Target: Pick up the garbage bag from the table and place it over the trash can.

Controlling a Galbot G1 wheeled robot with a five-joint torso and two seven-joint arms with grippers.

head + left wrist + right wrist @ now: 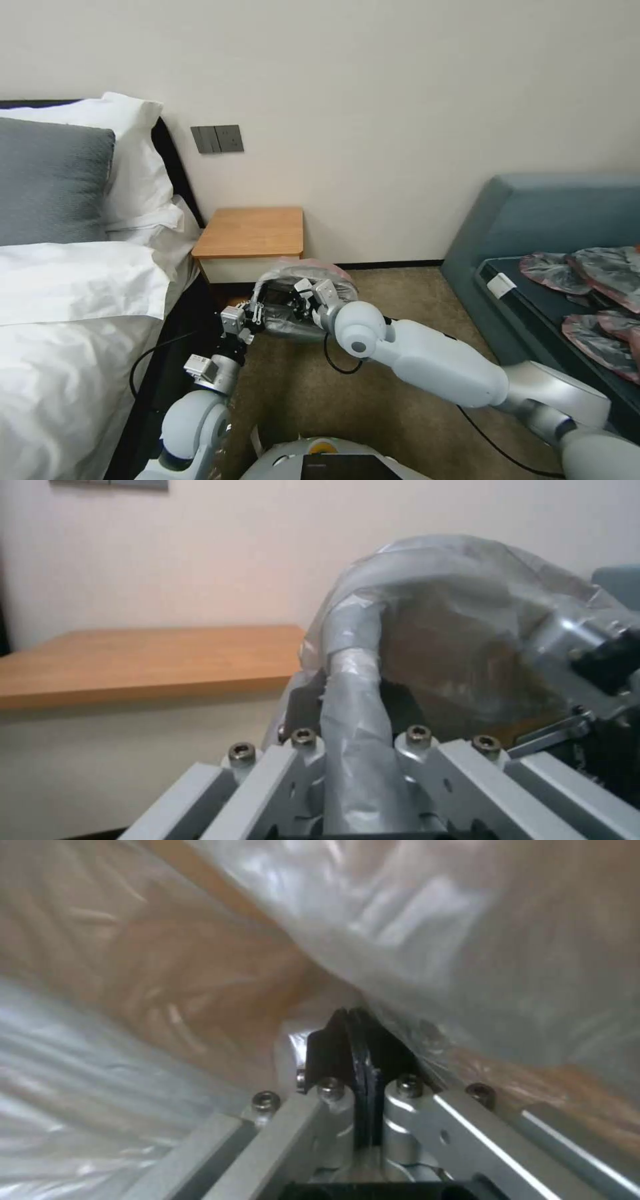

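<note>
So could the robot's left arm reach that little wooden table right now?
Probably not freely: the left gripper is shut on the garbage bag, which the right gripper grips too. The table lies just beyond, nothing between.

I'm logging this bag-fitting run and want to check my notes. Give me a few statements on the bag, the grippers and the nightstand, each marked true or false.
1. Both grippers grip the garbage bag. True: the left gripper has a twisted strand of it between its jaws, and the right gripper is closed on the film.
2. The bag lies flat on the nightstand. False: it is held in the air in front of the nightstand, whose top is bare.
3. The bag is stretched open between the two grippers. True.
4. The flattened grey-pink bags lie on the bed. False: they lie on the dark surface to the robot's right.
</note>
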